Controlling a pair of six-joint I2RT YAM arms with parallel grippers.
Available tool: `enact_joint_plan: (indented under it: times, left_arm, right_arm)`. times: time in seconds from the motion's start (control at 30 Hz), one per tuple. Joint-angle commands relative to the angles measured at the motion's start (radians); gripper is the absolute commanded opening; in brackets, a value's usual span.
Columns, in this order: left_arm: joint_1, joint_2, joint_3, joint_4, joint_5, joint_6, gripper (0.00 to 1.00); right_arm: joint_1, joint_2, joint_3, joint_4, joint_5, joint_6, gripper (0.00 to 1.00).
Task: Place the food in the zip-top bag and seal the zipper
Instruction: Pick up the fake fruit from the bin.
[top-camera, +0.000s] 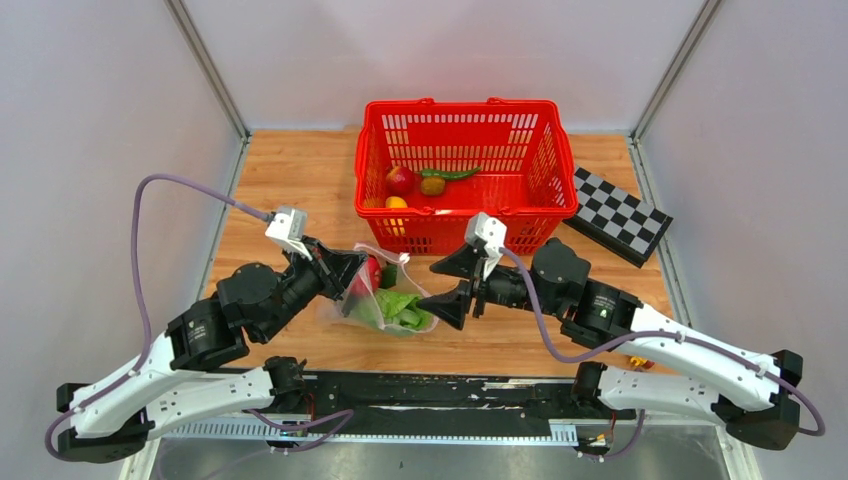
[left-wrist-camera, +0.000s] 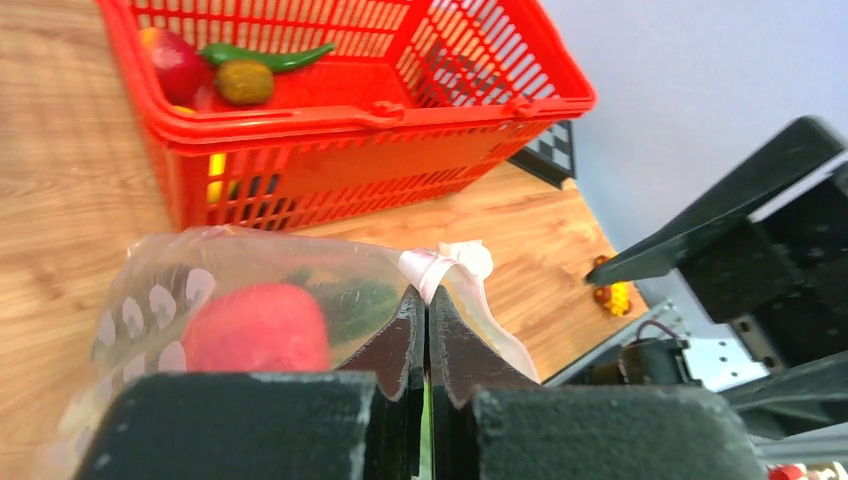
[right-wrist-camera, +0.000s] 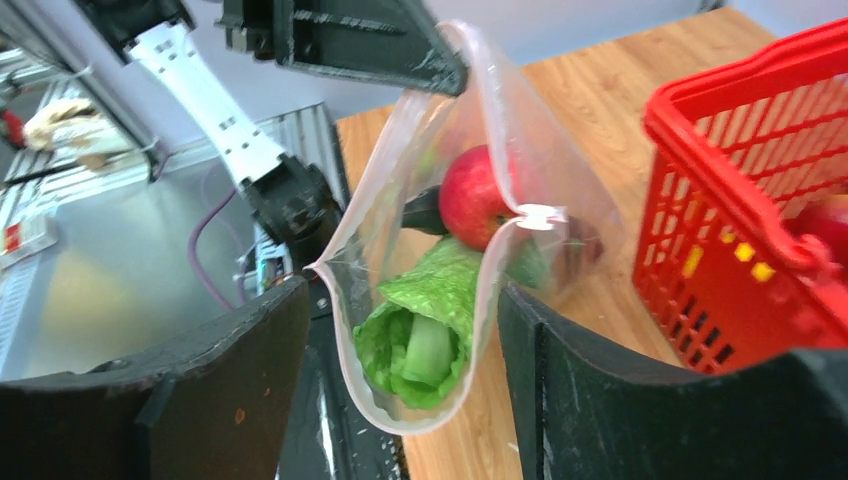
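Observation:
The clear zip-top bag (top-camera: 388, 305) lies on the table in front of the red basket, mouth open toward the right. It holds a pale-green lettuce (right-wrist-camera: 430, 320), a red apple (right-wrist-camera: 475, 195) and a dark cucumber (right-wrist-camera: 422, 212). My left gripper (top-camera: 358, 272) is shut on the bag's zipper strip (left-wrist-camera: 440, 270), holding that edge up; the small white piece (left-wrist-camera: 468, 258) sits just beyond the fingertips. My right gripper (top-camera: 428, 283) is open, its fingers (right-wrist-camera: 560, 380) on either side of the bag's open mouth (right-wrist-camera: 400, 300), touching nothing that I can see.
The red mesh basket (top-camera: 460, 215) stands behind the bag, holding an apple (top-camera: 400, 180), a green chili (top-camera: 450, 173), a lemon (top-camera: 396, 203) and a brownish piece (top-camera: 432, 185). A checkerboard (top-camera: 615, 215) lies at right. A small orange-yellow toy (left-wrist-camera: 612, 296) is by the near edge.

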Motion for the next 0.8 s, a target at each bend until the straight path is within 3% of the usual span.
enact_joint_plan:
  times: [0.0,0.1,0.2,0.5,0.77]
  left_arm:
    - [-0.001,-0.011,0.058,-0.017,-0.103,-0.004,0.0]
    - [-0.001,-0.018,0.069,-0.056,-0.134,-0.006,0.0]
    - [-0.001,-0.022,0.081,-0.103,-0.171,-0.022,0.0]
    - [-0.001,-0.051,0.154,-0.277,-0.275,-0.009,0.0]
    - [-0.001,-0.047,0.198,-0.293,-0.216,0.024,0.0]
  right_arm:
    - [0.0,-0.02,0.067,0.005,0.26,-0.061,0.68]
    - [-0.031,0.041,0.14,-0.092,0.512,-0.059,0.67]
    - [-0.122,0.121,0.216,-0.168,0.561,-0.035,0.68]
    - [-0.451,0.463,0.503,-0.334,0.281,0.017,0.76]
    - [-0.567,0.89,0.884,-0.512,0.005,-0.026,0.88]
